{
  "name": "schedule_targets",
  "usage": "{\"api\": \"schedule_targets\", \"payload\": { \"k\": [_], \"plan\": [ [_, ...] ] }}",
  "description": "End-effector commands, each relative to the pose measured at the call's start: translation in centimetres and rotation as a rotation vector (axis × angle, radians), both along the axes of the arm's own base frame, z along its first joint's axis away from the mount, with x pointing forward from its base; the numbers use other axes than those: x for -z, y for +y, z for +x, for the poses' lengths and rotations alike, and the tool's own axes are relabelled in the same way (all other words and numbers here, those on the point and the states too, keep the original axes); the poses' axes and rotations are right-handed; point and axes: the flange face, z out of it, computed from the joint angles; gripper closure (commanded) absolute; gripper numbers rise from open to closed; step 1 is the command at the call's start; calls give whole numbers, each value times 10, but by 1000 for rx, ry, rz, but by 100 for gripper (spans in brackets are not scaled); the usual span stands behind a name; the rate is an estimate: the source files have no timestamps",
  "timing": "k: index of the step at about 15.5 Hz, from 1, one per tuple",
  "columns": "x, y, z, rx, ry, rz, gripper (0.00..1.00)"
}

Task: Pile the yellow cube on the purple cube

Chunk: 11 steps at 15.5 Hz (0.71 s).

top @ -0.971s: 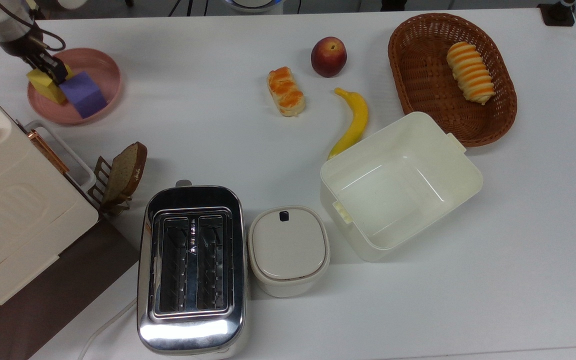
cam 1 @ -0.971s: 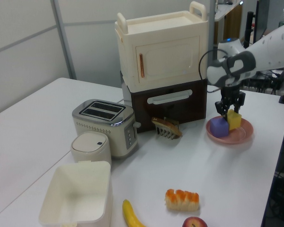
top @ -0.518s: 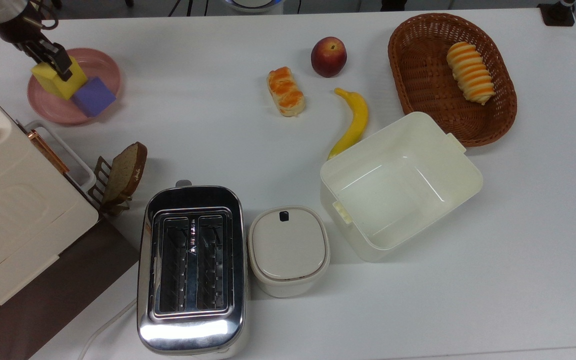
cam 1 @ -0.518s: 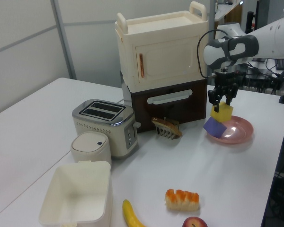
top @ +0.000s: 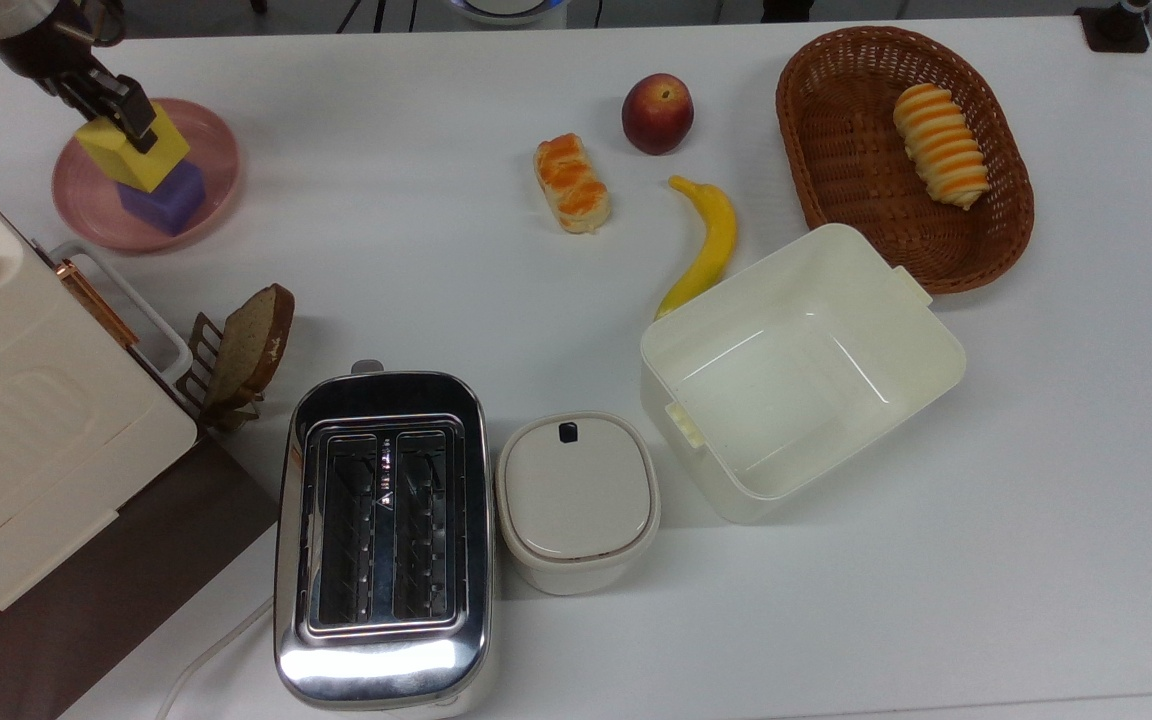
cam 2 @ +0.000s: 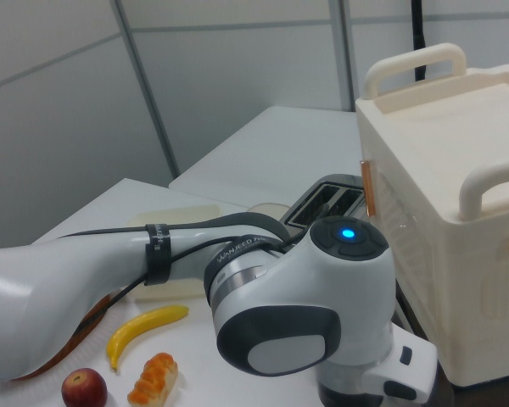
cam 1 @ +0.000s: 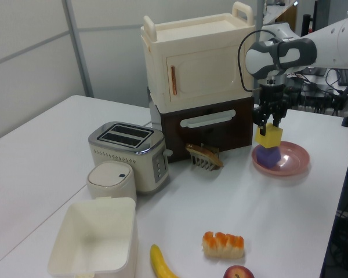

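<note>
The gripper (cam 1: 269,120), clenched on the yellow cube (cam 1: 269,136), has carried it off the pink plate (top: 217,150) where it sat beside the purple cube (top: 168,201) a second ago, and now holds it over that cube, so the carry looks about done and only the lowering and release remain. From the left view there seems to be a thin gap between the two blocks, the yellow one a bit tilted, while the top view shows it overlapping the purple cube slightly toward the top view's upper left.
</note>
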Motion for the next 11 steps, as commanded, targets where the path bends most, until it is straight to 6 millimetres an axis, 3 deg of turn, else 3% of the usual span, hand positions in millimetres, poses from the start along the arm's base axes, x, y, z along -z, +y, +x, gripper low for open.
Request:
{"api": "schedule_targets", "payload": {
  "k": [1, 3, 11],
  "plan": [
    [-4, 22, 4, -27, 9, 43, 77],
    [2, 23, 5, -36, 17, 43, 76],
    [-1, -1, -3, -51, -14, 2, 70]
  ]
}}
